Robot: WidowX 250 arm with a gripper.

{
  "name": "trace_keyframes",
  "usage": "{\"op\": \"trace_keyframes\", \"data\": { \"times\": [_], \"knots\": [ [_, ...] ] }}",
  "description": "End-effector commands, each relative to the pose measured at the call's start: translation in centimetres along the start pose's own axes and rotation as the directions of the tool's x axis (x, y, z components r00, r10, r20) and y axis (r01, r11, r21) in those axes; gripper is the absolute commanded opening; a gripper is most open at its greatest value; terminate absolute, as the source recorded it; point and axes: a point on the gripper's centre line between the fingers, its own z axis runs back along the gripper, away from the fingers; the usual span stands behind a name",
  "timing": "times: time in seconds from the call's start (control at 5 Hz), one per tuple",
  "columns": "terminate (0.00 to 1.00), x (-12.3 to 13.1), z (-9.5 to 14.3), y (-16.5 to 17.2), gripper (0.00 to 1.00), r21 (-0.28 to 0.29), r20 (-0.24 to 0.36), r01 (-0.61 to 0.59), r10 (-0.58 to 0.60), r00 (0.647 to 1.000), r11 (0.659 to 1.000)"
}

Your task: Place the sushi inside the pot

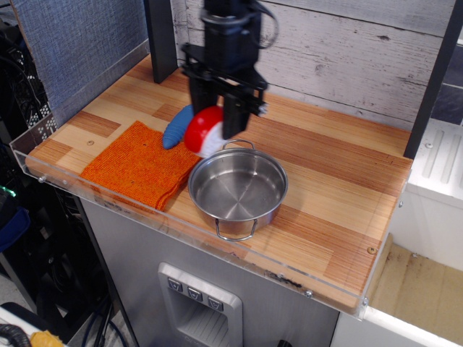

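Note:
My gripper (215,124) is shut on the sushi (202,131), a glossy red-topped piece with a white base, and holds it in the air above the counter. It hangs just beyond the far left rim of the pot (238,189), a shallow shiny steel pot with two wire loop handles that stands empty near the counter's front edge. The sushi is close to the pot's far handle, a little left of it.
An orange cloth (141,163) lies flat left of the pot. A blue-handled spoon (178,126) lies behind the cloth, partly hidden by the gripper. A clear plastic lip (173,223) runs along the wooden counter's front edge. A plank wall (340,50) stands behind.

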Motion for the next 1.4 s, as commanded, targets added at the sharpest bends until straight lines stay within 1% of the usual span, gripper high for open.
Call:
{"op": "trace_keyframes", "data": {
  "times": [0.0, 0.2, 0.4, 0.6, 0.8, 1.0, 1.2],
  "knots": [
    [0.00, 3.3, 1.6, -3.3, 0.00, 0.018, 0.043, 0.015, -0.016, 0.999, 1.000],
    [0.00, 2.6, 0.0, -2.7, 0.00, 0.050, -0.019, -0.025, 0.026, 0.999, 0.998],
    [0.00, 0.6, -0.6, -0.8, 0.00, 0.038, -0.037, -0.061, 0.062, 0.997, 0.997],
    [0.00, -0.6, -0.3, -0.2, 0.00, 0.047, -0.028, -0.054, 0.056, 0.998, 0.997],
    [0.00, -1.2, -0.6, -0.6, 0.00, 0.057, -0.030, -0.030, 0.032, 0.999, 0.998],
    [0.00, -1.1, -1.8, -1.0, 0.00, 0.074, -0.048, -0.018, 0.021, 0.999, 0.997],
    [0.00, -1.0, -2.1, -1.2, 0.00, 0.074, -0.040, -0.005, 0.008, 0.999, 0.997]
  ]
}}
